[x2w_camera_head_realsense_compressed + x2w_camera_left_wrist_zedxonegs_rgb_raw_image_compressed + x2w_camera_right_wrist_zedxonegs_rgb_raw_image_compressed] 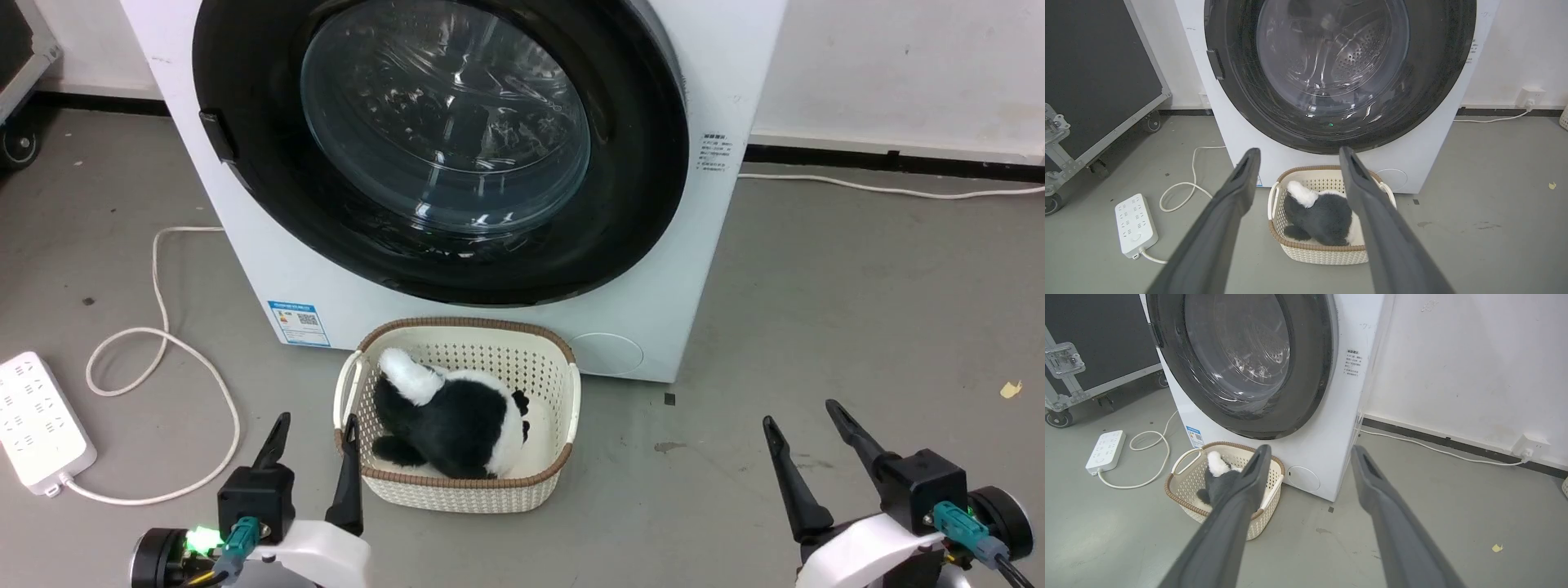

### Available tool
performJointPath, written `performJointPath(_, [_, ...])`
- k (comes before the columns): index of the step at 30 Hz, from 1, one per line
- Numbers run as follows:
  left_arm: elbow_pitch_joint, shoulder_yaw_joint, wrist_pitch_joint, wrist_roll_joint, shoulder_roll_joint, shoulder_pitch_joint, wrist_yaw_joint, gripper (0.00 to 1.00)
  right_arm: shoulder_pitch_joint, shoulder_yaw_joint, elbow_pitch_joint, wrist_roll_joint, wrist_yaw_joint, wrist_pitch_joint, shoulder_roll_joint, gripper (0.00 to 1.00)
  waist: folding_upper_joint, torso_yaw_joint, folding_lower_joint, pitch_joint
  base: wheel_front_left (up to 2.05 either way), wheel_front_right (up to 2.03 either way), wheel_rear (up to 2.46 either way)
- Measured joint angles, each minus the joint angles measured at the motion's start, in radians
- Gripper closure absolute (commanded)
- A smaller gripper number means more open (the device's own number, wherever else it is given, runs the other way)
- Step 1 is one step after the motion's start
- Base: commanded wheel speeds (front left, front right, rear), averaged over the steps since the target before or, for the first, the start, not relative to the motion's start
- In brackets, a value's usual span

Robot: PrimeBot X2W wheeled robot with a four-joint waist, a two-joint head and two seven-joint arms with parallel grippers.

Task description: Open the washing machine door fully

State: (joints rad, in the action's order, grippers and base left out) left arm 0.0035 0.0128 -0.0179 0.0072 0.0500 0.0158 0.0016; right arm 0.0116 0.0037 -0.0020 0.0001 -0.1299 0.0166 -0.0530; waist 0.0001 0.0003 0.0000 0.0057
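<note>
- The left gripper (318,418) sits at the lower left of the head view. Its two long dark fingers (274,445) point up the view, spread apart and roughly parallel.
- Its fingers are mounted on a black block (255,492) joined to a white wrist shell (322,549). A green light (200,539) glows beside a teal connector (237,539).
- In the left wrist view, the same fingers rise from the bottom edge with a wide gap at the tips.
- The right gripper (799,412) sits at the lower right, jaws apart, with both fingers leaning toward the view's left.
- In the right wrist view, its fingers likewise stand well apart.
</note>
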Motion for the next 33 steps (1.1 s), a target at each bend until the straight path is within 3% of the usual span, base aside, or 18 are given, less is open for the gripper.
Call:
performJointPath(12, [0.000,0.017,-0.023,0.002,0.002,-0.005,0.016,0.00,-0.017,-0.003,-0.001,0.012,0.000,0.021,-0.005,0.00,0.0000,0.011,0.0000,0.038,0.00,0.00,0.00])
performJointPath(21, [-0.012,0.045,-0.046,0.008,0.004,-0.046,0.035,0.00,-0.100,-0.009,-0.021,0.072,0.000,0.019,-0.048,0.00,0.0000,0.031,0.0000,0.097,0.00,0.00,0.00])
performJointPath(22, [-0.013,0.047,-0.046,0.008,0.004,-0.048,0.037,0.00,-0.109,-0.011,-0.023,0.080,0.000,0.017,-0.050,0.60,0.0000,0.033,0.0000,0.102,0.00,0.00,0.00])
performJointPath(23, [-0.014,0.049,-0.049,0.007,0.005,-0.050,0.040,0.00,-0.119,-0.011,-0.025,0.088,0.000,0.010,-0.054,1.00,0.0000,0.035,0.0000,0.107,0.00,0.00,0.00])
performJointPath(33, [-0.029,0.072,-0.072,0.007,0.024,-0.083,0.059,0.00,-0.241,-0.049,-0.025,0.198,0.000,-0.031,-0.073,1.00,0.0000,0.056,0.0001,0.162,0.00,0.00,0.00])
